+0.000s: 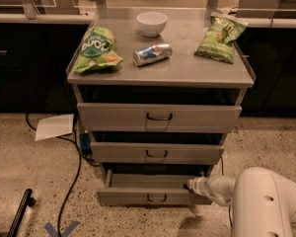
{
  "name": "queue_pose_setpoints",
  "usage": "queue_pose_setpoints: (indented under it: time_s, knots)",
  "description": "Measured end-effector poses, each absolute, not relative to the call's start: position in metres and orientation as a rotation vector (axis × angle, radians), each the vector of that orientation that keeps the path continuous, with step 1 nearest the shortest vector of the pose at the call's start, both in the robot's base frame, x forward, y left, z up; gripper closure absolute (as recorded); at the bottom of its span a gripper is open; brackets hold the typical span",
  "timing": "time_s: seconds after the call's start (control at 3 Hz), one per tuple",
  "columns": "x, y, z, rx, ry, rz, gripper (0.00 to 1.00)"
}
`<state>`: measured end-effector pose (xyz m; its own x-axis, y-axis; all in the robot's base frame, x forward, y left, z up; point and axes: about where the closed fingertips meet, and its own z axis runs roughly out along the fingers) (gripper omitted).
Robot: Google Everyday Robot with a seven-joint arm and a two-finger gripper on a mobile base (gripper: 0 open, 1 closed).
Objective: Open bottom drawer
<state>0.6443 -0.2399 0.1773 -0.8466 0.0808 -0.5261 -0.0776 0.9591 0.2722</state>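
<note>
my tool (192, 184) sits at the right end of the bottom drawer (138, 196), close against its upper rim; i cannot tell if it is spread or pressed together. the drawer, lowest of 3, stands partly out, its front ahead of the middle drawer (118, 153). speckled floor (138, 222) runs before it, with a black cable (75, 184) to the left

Nothing reads clearly: the crinkled green snack bag (96, 51) at the upper left of the grey metal surface (187, 70) bears large white letters, too blurred to spell. The white claw (191, 184) sits lower right, at the right end of the grey bottom drawer (138, 196).
</note>
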Motion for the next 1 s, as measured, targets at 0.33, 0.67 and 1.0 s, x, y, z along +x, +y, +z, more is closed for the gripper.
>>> queue_pose_setpoints:
  time_s: [0.33, 0.67, 1.0]
  knots:
    - [0.627, -0.242, 0.178, 0.026, 2.603, 0.42, 1.0]
    - [0.614, -0.248, 0.175, 0.048, 2.656, 0.41, 1.0]
    - [0.582, -0.261, 0.173, 0.074, 2.736, 0.405, 1.0]
